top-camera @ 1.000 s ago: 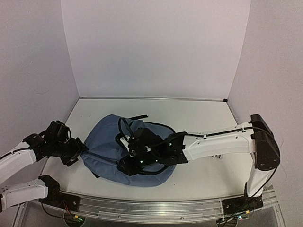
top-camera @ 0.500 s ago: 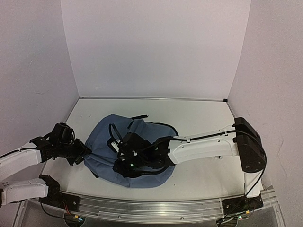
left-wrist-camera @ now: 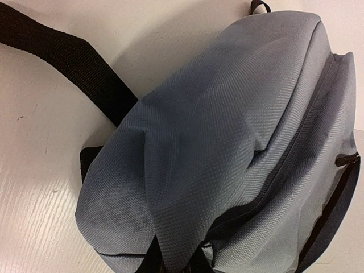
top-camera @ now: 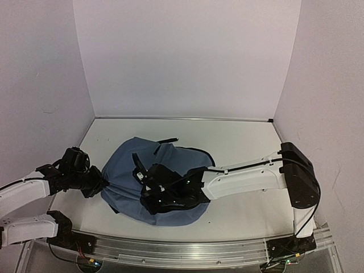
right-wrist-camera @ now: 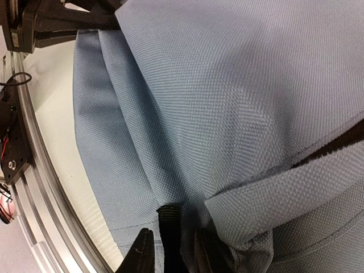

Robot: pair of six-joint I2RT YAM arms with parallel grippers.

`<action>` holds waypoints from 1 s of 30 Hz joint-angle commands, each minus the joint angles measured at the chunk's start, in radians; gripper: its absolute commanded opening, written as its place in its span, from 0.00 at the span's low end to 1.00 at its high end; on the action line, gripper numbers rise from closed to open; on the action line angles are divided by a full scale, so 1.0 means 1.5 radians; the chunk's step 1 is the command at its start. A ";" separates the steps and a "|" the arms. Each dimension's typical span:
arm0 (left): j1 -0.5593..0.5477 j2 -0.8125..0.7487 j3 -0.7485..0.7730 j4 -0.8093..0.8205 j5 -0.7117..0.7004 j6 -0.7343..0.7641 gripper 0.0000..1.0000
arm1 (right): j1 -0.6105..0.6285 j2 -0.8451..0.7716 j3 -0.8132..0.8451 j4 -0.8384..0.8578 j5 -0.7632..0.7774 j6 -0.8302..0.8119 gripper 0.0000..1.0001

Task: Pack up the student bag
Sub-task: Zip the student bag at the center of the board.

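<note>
Left gripper (top-camera: 102,183): jaws fully closed, pinching a fold of the student bag (left-wrist-camera: 227,142), whose body spreads ahead of them. Right gripper (right-wrist-camera: 170,253): jaws narrowly parted either side of a black tab (right-wrist-camera: 169,219) on the bag; whether they clamp it cannot be told. The bag lies on the table (top-camera: 239,142), between the two pairs of jaws.
</note>
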State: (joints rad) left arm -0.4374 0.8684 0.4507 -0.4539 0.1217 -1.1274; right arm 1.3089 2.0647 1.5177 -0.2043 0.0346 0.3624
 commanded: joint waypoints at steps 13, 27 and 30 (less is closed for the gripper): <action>0.057 0.126 0.112 0.052 -0.043 0.118 0.00 | 0.020 -0.114 -0.061 -0.044 0.021 0.022 0.00; 0.174 0.464 0.383 0.237 0.063 0.309 0.00 | 0.024 -0.137 -0.140 -0.070 0.063 0.119 0.00; 0.179 0.531 0.456 0.239 0.075 0.339 0.00 | 0.024 -0.140 -0.145 -0.066 0.070 0.135 0.00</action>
State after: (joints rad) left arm -0.2046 1.5818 0.9743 -0.2693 0.2704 -0.7188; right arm 1.3354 1.8961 1.3172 -0.2625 0.1183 0.5044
